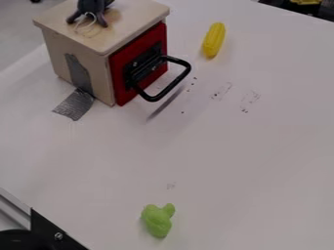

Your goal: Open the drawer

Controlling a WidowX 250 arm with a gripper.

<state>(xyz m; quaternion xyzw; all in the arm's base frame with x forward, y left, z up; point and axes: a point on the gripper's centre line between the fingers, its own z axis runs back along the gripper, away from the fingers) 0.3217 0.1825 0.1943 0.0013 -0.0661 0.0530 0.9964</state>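
Claw state: can't tell. Grab handle [175, 85] mid-bar, pull slow and square off red front [118, 73]; tape [75, 104] might slip if yanked.

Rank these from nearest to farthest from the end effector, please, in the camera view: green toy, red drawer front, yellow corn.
1. Green toy: nearest, near the bottom edge.
2. Red drawer front: farther, on the box.
3. Yellow corn: farthest, at the upper right of the view.
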